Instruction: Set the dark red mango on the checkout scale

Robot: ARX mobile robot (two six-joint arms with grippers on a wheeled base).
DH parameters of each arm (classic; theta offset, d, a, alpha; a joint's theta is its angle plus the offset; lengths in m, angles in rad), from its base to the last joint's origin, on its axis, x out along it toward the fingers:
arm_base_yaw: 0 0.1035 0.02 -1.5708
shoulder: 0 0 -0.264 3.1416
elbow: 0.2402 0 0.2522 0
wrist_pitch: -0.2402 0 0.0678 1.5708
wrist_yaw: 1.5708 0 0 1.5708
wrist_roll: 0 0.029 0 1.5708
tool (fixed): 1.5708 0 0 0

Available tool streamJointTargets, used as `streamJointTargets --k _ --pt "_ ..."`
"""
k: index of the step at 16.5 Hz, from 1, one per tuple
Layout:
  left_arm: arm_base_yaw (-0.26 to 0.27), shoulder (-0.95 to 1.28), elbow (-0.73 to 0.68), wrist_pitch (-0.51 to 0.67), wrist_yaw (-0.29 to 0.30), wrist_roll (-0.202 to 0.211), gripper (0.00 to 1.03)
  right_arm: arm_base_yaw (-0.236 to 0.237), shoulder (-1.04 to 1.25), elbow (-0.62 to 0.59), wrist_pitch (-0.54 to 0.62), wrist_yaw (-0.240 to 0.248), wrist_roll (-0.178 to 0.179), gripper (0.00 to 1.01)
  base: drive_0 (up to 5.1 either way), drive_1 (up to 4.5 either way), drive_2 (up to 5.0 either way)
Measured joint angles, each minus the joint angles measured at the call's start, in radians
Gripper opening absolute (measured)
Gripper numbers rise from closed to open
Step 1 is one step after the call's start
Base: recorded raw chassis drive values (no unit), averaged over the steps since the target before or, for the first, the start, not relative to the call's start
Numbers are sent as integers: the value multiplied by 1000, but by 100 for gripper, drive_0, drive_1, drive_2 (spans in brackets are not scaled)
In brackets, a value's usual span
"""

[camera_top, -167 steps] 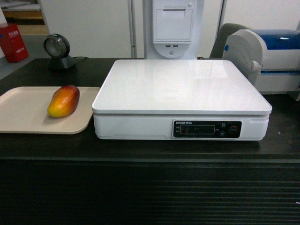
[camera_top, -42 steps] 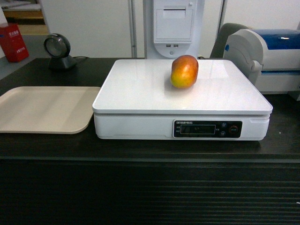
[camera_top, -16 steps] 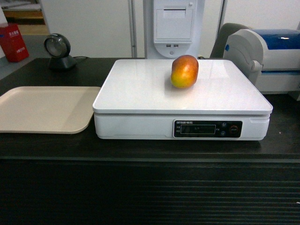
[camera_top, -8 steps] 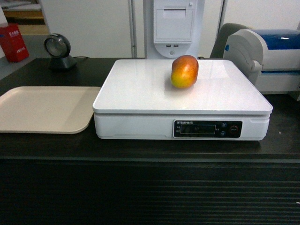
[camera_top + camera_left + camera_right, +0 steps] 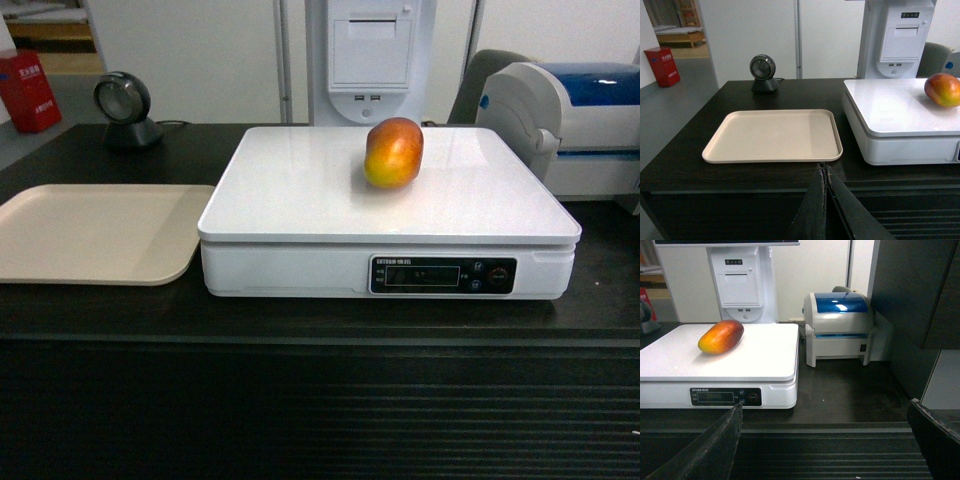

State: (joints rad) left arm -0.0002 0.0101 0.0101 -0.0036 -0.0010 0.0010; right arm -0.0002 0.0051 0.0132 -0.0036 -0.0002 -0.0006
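The mango has moved off the tray: I see the dark red mango (image 5: 393,152) resting on the scale (image 5: 300,190), beside the emptied tray (image 5: 90,232). Left gripper (image 5: 826,172) clenched, right gripper (image 5: 825,412) spread, both holding nothing; I judge the task done.

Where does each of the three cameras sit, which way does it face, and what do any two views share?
Head: in front of the checkout, looking slightly down at the scale and dark red mango; no robot part shows.
Left wrist: left of the scale, facing the beige tray; the left pincer, shut, shows at the bottom.
Right wrist: low, at the scale's right, facing the label printer; open right pincer fingers frame the bottom corners.
All views share mango and scale.
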Motion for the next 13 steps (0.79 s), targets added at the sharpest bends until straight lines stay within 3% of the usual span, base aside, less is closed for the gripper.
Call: streamJointTargets --k 7,8,13 --pt "0 0 0 0 0 0 91 0 0 0 0 0 0 98 0 0 0" --pt "0 0 0 0 0 0 100 0 0 0 0 0 0 98 0 0 0" --pt "0 0 0 0 0 0 98 0 0 0 0 0 0 98 0 0 0"
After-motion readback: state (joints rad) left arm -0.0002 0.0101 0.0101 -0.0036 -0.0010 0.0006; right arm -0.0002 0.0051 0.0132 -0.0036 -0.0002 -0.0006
